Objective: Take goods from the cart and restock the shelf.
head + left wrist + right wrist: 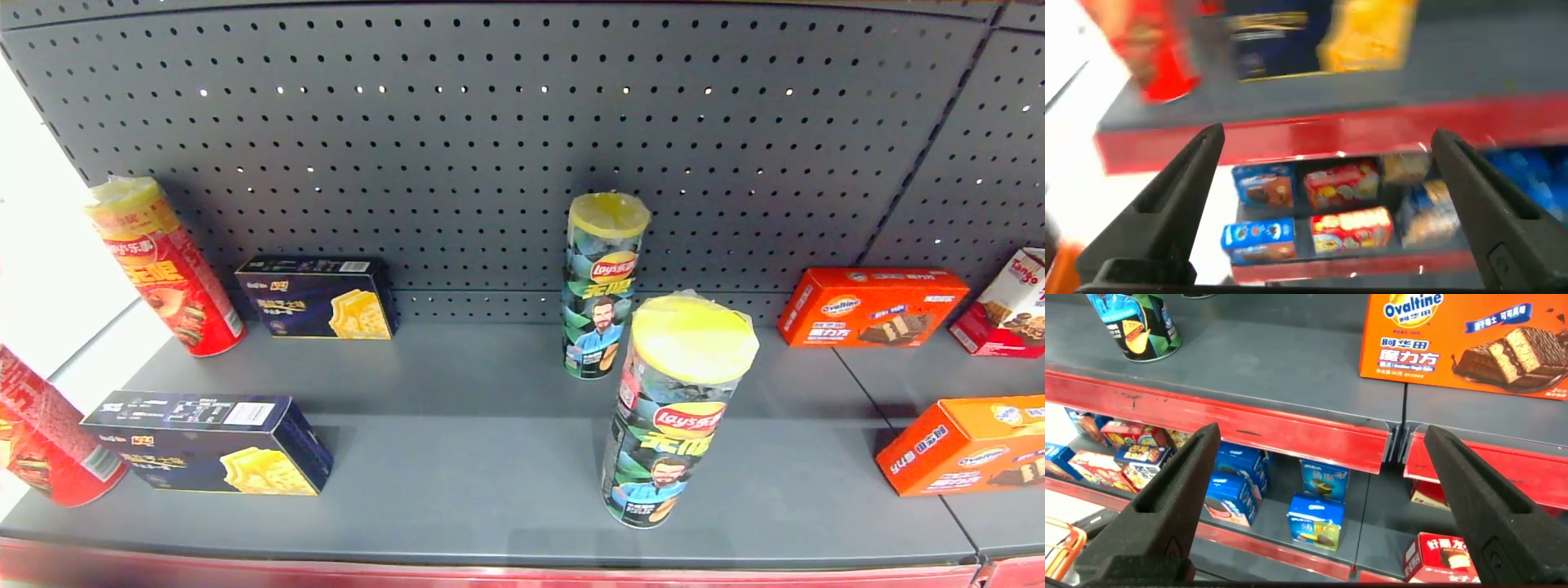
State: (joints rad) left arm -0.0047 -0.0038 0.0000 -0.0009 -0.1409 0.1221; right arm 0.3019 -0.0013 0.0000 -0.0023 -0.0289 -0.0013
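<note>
Two green chip cans stand on the grey shelf (490, 457), one near the front (669, 408) and one at the back (602, 286). Red chip cans stand at the left back (167, 269) and left front (41, 441). Two navy cracker boxes (322, 298) (216, 445) lie between them. My left gripper (1327, 135) is open with nothing in it, in front of the shelf's red front lip (1315, 135). My right gripper (1323, 433) is open too and holds nothing; it hangs before the red lip (1290, 416), below an orange box (1462, 339) and a green can (1135, 327).
Orange boxes (869, 306) (967, 445) and a red-and-white box (1008, 306) lie on the right shelf section. A grey pegboard (490, 122) backs the shelf. The lower shelf holds blue and red snack boxes (1306, 208) (1237, 486). Open shelf floor lies between the navy boxes and the green cans.
</note>
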